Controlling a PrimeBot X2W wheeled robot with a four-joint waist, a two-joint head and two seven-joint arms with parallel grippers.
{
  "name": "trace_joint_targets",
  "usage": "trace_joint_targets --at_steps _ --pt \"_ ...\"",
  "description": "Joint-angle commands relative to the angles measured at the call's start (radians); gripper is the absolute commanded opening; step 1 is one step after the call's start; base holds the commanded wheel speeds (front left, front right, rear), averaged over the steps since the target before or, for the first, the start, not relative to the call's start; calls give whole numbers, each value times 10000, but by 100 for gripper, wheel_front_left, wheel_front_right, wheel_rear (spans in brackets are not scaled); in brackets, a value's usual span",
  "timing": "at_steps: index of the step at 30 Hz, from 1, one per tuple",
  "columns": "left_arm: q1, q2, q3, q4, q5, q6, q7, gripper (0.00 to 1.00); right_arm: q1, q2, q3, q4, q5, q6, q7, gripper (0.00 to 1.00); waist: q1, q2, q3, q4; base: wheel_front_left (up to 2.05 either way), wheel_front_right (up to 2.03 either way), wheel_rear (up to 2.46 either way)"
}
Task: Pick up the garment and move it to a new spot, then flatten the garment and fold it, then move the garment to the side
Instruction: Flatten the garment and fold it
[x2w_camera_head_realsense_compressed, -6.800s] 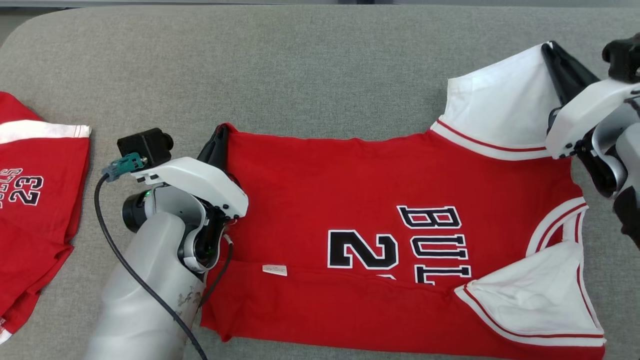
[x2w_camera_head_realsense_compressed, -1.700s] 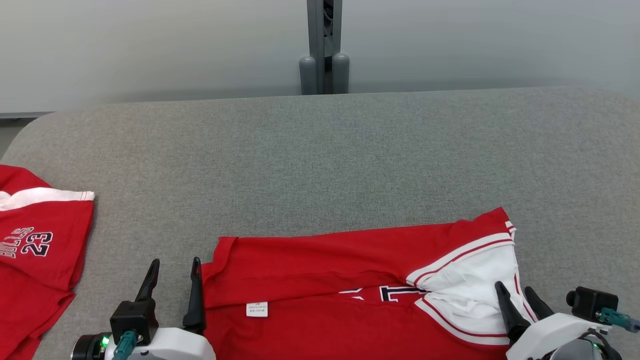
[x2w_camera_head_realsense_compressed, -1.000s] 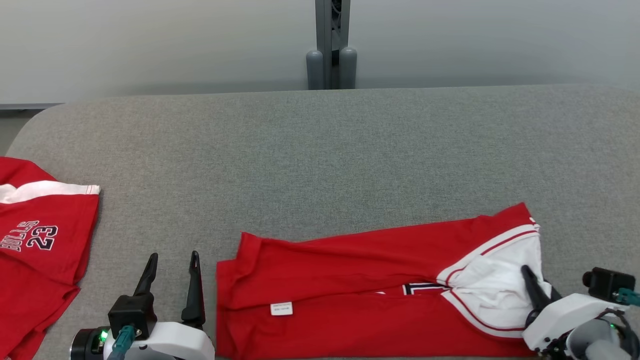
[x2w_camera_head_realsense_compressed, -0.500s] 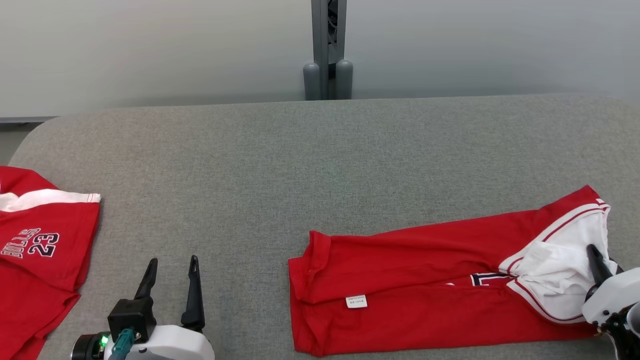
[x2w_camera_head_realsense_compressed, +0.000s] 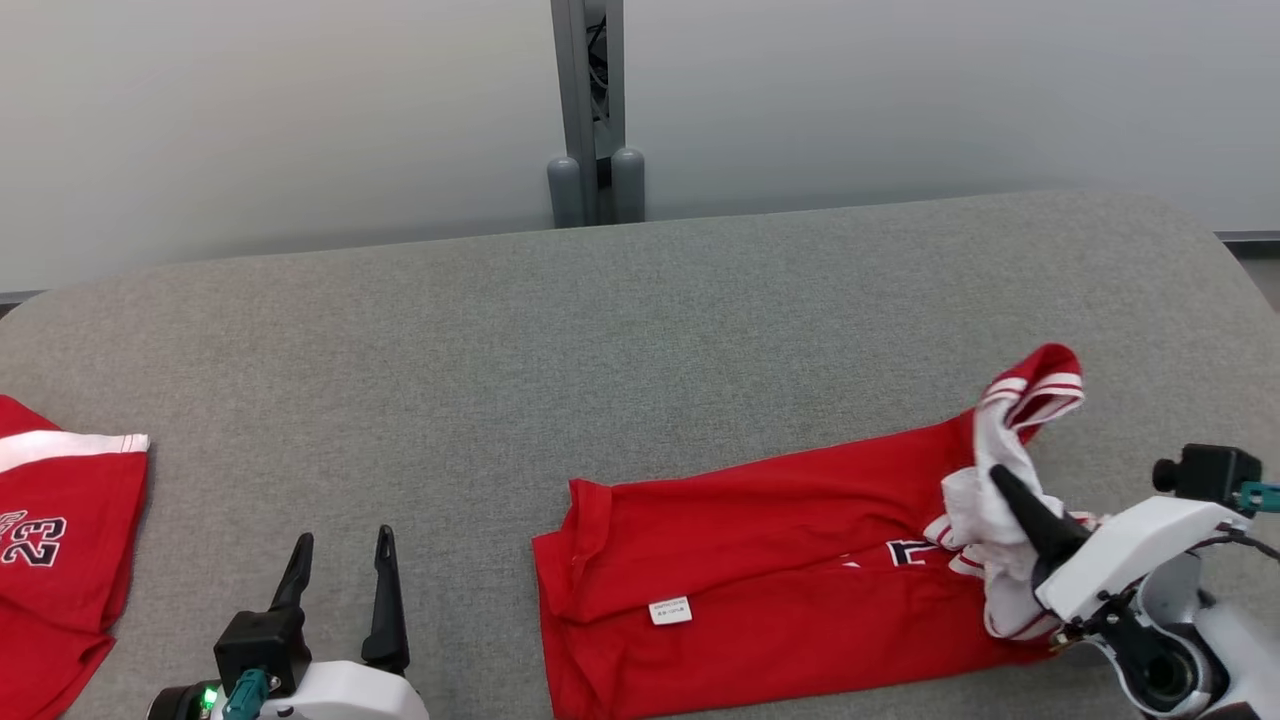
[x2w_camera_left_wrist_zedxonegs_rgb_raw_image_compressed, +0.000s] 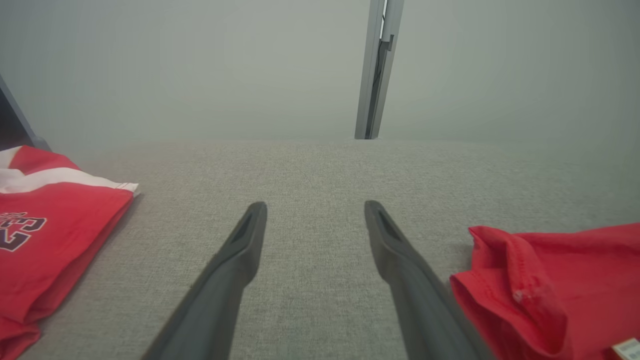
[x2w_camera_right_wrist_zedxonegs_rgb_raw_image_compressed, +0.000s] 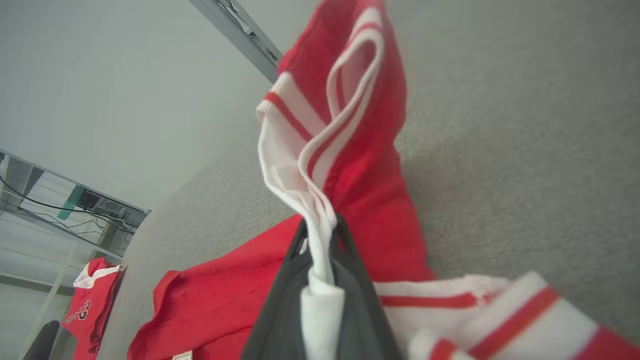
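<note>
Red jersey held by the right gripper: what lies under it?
Grey tabletop shows round the red jersey; anything beneath its folds is covered. The right gripper pinches its raised white-trimmed end.

Folds and frame edges hiding things
The near edge of the garment is running off the head view's bottom; its fold is covering most of the lettering, and print on the label is showing too small to read. Its cloth is hiding one tip of the right tool in the head view. The left edge is cutting the second jersey.
</note>
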Motion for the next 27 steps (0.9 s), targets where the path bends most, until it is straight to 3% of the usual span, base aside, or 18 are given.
trace_joint_targets --at_steps 1,4,11,14,18,27 --pt "93 54 40 25 72 -2 -24 100 258 228 -87 -365 265 9 287 0 0 0 -4 -68 0 0 0" --pt "47 36 50 38 57 -16 -23 100 498 601 -195 -869 495 9 665 0 0 0 20 -98 0 0 0" --pt "-19 -15 -2 114 -31 -54 -23 100 1378 2518 -622 -1904 924 16 1713 0 0 0 32 -12 0 0 0" --pt "-74 -29 -51 169 -43 -77 -23 100 1648 3007 -702 -1997 857 16 2028 0 0 0 60 155 0 0 0" --pt "-134 -34 -64 215 -67 -86 -23 100 1787 3253 -816 -1941 1145 16 2088 0 0 0 86 430 0 0 0" --pt "-124 -42 -284 256 -283 3 -23 100 1006 3248 900 -1719 3386 16 664 0 0 0 274 1088 0 0 0"
